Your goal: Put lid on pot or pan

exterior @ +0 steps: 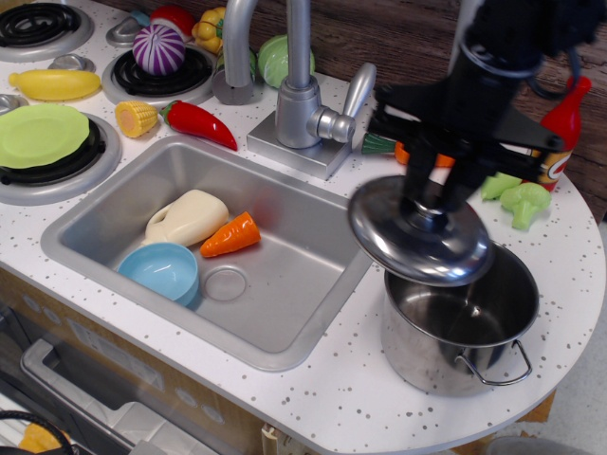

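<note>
Our hand [429,204] pinching the steel lid [419,233] by its central knob, lid hanging tilted just under the hand, partly overlapping the open steel pot [462,327] standing below on the speckled surface [341,379]

A single camera is looking down at an angle from in front of the sink [285,327], fairly near, facing the wooden back wall [398,38].

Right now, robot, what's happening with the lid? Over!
Gripper shut on steel lid knob. Lid in the air, tilted, partly over the steel pot, offset toward the sink. Pot open and empty, nothing in the way.
</note>
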`<state>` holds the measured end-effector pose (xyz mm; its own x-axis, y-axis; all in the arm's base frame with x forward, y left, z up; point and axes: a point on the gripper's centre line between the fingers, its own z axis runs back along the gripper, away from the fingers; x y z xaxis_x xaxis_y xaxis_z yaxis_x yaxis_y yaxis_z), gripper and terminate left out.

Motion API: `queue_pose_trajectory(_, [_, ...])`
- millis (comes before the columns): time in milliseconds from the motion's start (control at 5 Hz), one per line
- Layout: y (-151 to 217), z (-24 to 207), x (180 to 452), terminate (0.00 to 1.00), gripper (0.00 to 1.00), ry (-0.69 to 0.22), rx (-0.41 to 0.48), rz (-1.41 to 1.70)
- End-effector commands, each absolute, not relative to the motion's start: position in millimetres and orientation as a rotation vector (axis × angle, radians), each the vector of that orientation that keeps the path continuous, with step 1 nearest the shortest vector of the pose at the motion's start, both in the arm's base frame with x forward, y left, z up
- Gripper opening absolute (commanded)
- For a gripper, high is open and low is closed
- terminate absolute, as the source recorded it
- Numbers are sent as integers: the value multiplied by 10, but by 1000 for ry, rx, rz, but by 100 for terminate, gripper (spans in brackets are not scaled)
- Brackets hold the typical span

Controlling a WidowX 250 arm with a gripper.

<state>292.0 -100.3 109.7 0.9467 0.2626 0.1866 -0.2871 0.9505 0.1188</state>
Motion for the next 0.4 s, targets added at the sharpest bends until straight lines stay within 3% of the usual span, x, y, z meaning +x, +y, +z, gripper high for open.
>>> queue_pose_trajectory(0, [-1291,1136,2912,0,0,-201,99,348])
queue_pose_trajectory(200, [-1286,1019,2890,100,0,-207,121,335])
